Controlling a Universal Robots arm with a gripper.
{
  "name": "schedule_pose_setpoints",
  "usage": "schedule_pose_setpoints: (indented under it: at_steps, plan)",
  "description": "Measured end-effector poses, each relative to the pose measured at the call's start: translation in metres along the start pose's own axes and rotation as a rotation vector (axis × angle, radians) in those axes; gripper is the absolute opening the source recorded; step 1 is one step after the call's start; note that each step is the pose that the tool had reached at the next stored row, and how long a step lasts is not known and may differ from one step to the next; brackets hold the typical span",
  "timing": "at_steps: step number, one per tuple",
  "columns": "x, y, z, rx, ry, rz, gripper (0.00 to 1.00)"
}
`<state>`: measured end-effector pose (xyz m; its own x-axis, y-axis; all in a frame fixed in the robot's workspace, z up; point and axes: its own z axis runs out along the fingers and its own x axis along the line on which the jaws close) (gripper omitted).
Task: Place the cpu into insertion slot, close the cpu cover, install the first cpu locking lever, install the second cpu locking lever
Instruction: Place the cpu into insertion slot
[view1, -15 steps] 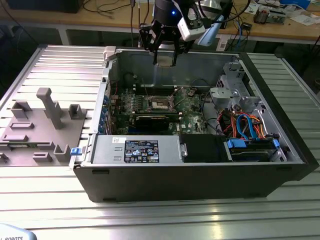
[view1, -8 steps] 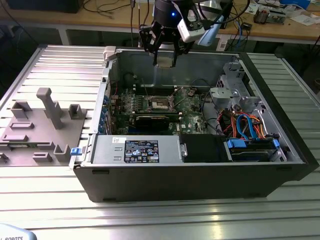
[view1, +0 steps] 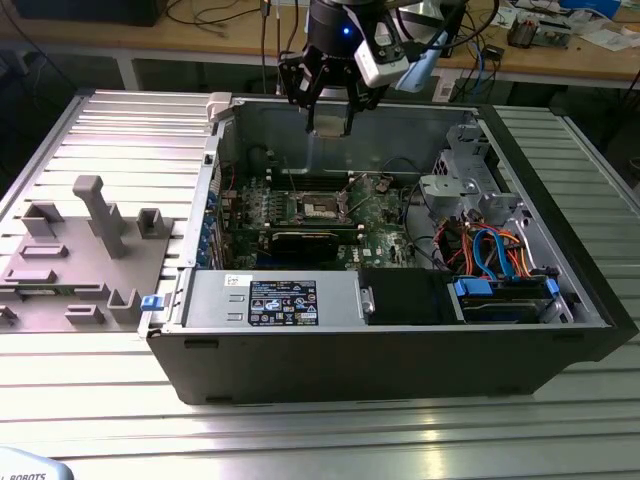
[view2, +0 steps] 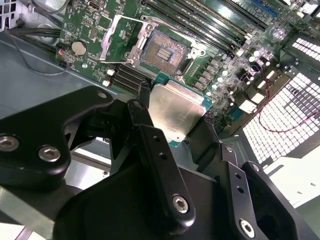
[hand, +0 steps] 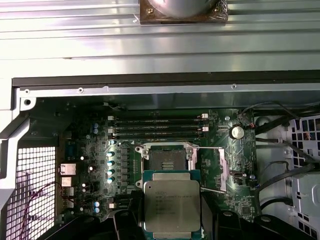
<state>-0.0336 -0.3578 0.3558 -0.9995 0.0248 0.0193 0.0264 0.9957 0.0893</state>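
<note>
The jaws clamp the cpu (hand: 172, 205) level, metal top upward.

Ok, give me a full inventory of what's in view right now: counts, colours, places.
computer case: one, dark grey, lying open on the table
table: one, silver slatted metal, under the case
fixture: one, grey, on the table at the exterior view's left
insertion slot: one, dark with silver rim, empty, on the green board
cpu cover: one, silver, swung open beside the slot
cpu: one, silver-grey, held above the board, not in the slot
gripper: one, black, jaws shut on the cpu
</note>
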Motion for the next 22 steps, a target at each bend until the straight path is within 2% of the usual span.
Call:
schedule_pose_setpoints:
  at_steps: [22]
  plan:
    - [-0.0001, -0.0004, 0.004, 0.0, 0.0, 0.0, 0.55]
